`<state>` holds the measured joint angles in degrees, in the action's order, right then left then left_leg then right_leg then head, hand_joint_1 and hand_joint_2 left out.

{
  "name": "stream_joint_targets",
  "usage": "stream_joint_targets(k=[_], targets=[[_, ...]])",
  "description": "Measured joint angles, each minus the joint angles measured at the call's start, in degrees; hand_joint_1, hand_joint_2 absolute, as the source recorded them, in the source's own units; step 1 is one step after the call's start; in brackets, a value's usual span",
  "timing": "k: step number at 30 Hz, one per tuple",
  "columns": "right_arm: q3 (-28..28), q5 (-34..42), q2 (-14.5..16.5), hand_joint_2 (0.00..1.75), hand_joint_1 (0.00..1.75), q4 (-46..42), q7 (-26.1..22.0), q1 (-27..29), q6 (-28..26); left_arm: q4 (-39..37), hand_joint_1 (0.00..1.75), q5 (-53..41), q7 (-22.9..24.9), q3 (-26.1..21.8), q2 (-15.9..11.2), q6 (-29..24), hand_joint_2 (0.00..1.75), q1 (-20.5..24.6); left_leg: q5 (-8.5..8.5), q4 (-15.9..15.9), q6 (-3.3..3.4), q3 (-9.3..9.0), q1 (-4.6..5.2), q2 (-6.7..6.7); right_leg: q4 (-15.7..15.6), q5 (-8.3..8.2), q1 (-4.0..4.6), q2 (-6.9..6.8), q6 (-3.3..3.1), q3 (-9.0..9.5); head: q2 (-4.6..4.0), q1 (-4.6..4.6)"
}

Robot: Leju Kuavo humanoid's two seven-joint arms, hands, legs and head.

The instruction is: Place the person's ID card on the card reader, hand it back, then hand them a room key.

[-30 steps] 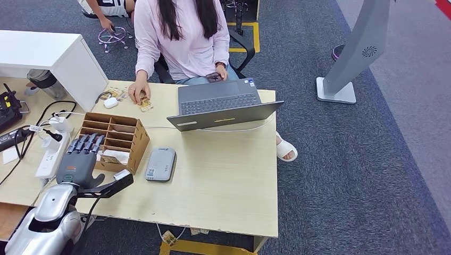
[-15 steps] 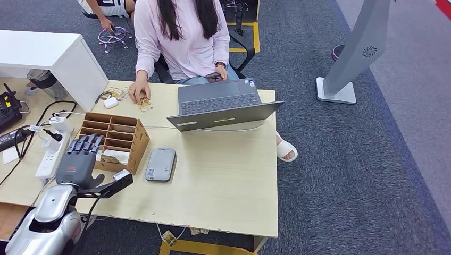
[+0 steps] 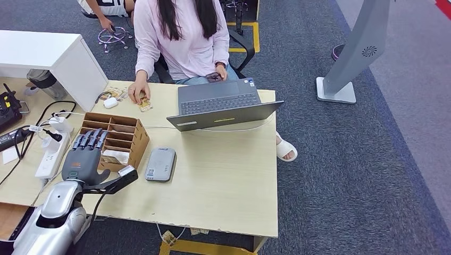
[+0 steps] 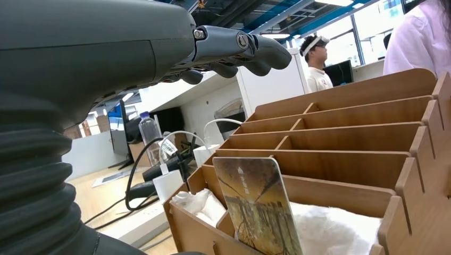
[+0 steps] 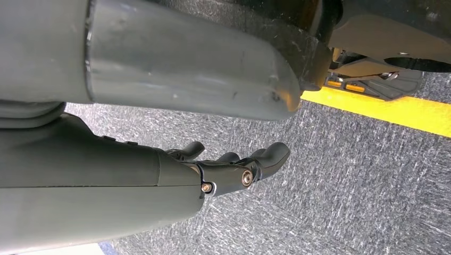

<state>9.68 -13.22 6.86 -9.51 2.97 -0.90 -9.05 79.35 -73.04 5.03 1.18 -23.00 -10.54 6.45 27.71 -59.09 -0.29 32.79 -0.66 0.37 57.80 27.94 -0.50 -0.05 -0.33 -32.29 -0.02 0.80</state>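
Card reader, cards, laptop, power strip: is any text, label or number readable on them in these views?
None reads clearly.
Card reader: two small labels, too small to read.
Card in the wooden organizer: faint white marks over a picture, blurred.
Laptop: corner stickers, unreadable.
Power strip: no text visible.

grey card reader (image 3: 160,164) — tan organiser (image 3: 118,138), pink top (image 3: 183,37)

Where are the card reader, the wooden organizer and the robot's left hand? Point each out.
card reader (image 3: 160,164), head view, middle of its grey top.
wooden organizer (image 3: 139,139), head view, right side wall.
left hand (image 3: 85,158), head view, back of hand.
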Motion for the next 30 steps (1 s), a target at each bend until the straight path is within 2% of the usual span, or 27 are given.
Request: stream_joint_targets(k=[13, 17, 30], targets=[[0.0, -0.03, 0.0, 0.0, 0.0, 0.0, 0.05, 0.0, 0.15, -0.51, 0.0, -0.12, 0.2, 0.05, 0.01, 0.02, 1.75, -0.02, 0.0, 0.0, 0.0, 0.0, 0.0, 0.0, 0.0, 0.0, 0.0, 0.0, 0.0, 0.0, 0.0, 0.0], [0.0, -0.03, 0.0, 0.0, 0.0, 0.0, 0.03, 0.0, 0.14, -0.5, 1.75, -0.21, 0.54, 0.07, 0.03, 0.2, 1.75, -0.05, 0.0, 0.0, 0.0, 0.0, 0.0, 0.0, 0.0, 0.0, 0.0, 0.0, 0.0, 0.0, 0.0, 0.0], [0.0, -0.01, 0.0, 0.0, 0.0, 0.0, 0.16, 0.0, 0.11, -0.49, 1.75, 0.91, 0.81, 0.11, -0.02, 1.52, 1.75, -0.25, 0.0, 0.0, 0.0, 0.0, 0.0, 0.0, 0.0, 0.0, 0.0, 0.0, 0.0, 0.0, 0.0, -0.01]])
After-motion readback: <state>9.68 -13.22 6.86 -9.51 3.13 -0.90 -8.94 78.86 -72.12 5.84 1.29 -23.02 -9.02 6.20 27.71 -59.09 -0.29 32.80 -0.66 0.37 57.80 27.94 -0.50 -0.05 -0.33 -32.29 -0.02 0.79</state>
